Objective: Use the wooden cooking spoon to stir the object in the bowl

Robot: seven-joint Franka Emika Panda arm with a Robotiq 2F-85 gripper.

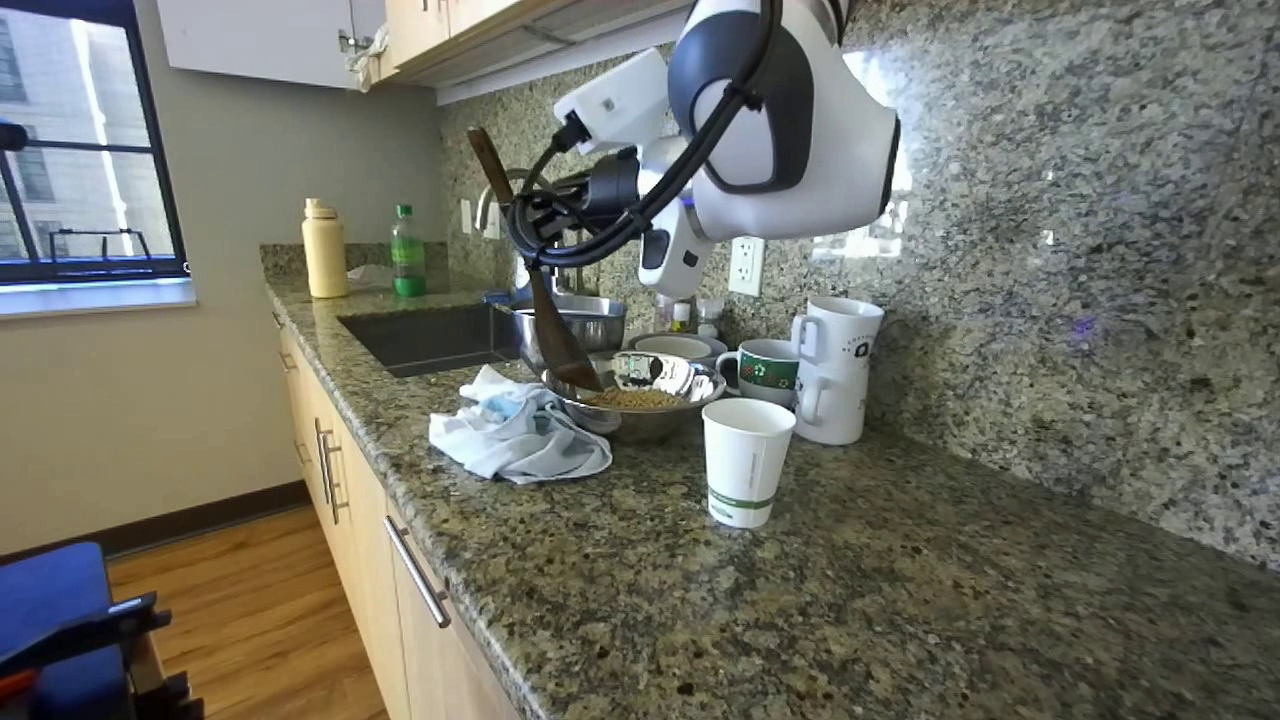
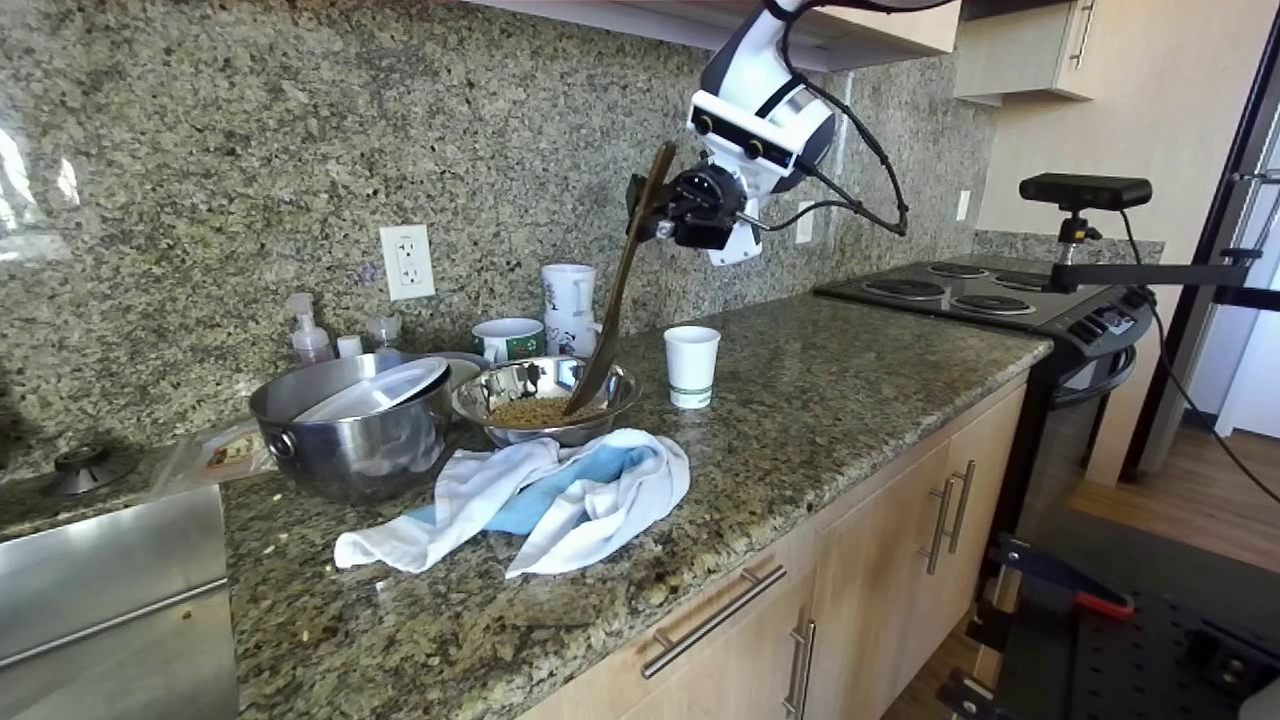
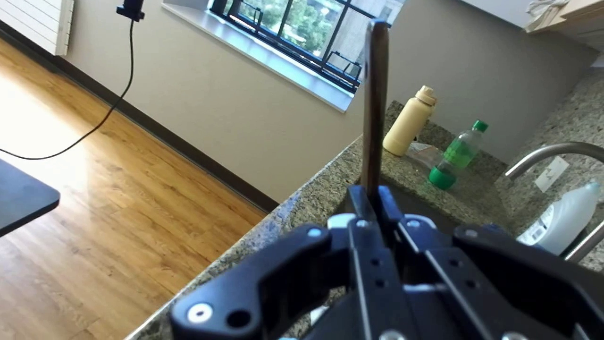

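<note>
The wooden cooking spoon is long and dark brown; it shows in both exterior views [image 1: 560,340] [image 2: 617,290]. It stands steeply tilted, its broad lower end inside the bowl. The bowl [image 1: 655,427] is a shiny metal dish, also in an exterior view [image 2: 625,402]. Small tan grains [image 1: 640,398] [image 2: 525,412] lie in it, and the spoon's tip touches or enters them. My gripper [image 2: 645,213] is shut on the upper handle, above the bowl. In the wrist view the fingertips [image 3: 372,192] pinch the handle [image 3: 375,104], whose top end sticks up. The bowl is out of the wrist view.
A white paper cup [image 1: 748,462] [image 2: 691,367] stands beside the bowl. A crumpled cloth [image 1: 520,430] [image 2: 600,490] lies before it. A large metal pot [image 2: 350,450], a green mug [image 1: 768,368] and stacked white mugs [image 1: 835,370] stand close by. The sink [image 1: 430,335] lies beyond.
</note>
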